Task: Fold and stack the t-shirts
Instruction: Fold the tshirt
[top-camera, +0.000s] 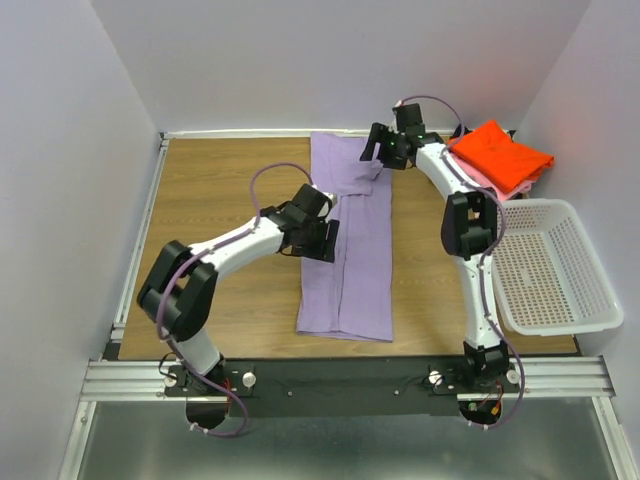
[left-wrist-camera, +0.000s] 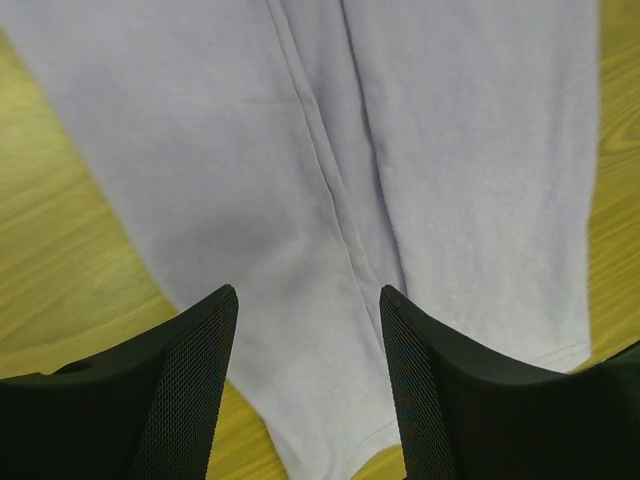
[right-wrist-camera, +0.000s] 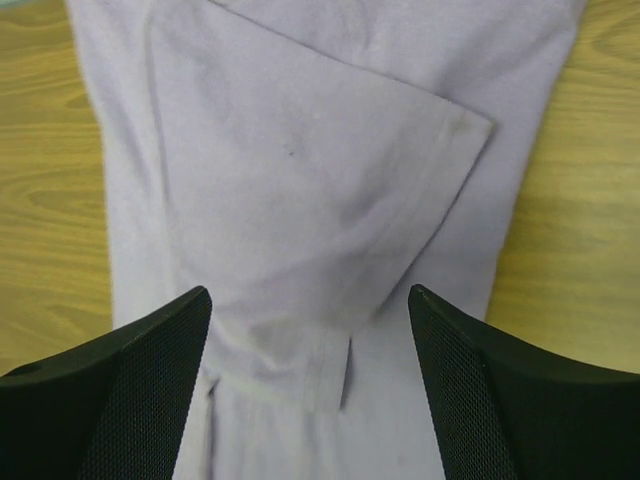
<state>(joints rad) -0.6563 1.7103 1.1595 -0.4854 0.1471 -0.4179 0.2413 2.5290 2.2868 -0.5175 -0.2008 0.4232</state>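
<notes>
Left gripper stood part open, empty, over lavender t-shirt at mid-table; right gripper wide above its folded sleeve near far edge; orange-red shirt, far-right corner.

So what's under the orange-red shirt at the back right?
A pink edge peeks out beneath the orange-red shirt; anything lower in that pile is covered.
</notes>
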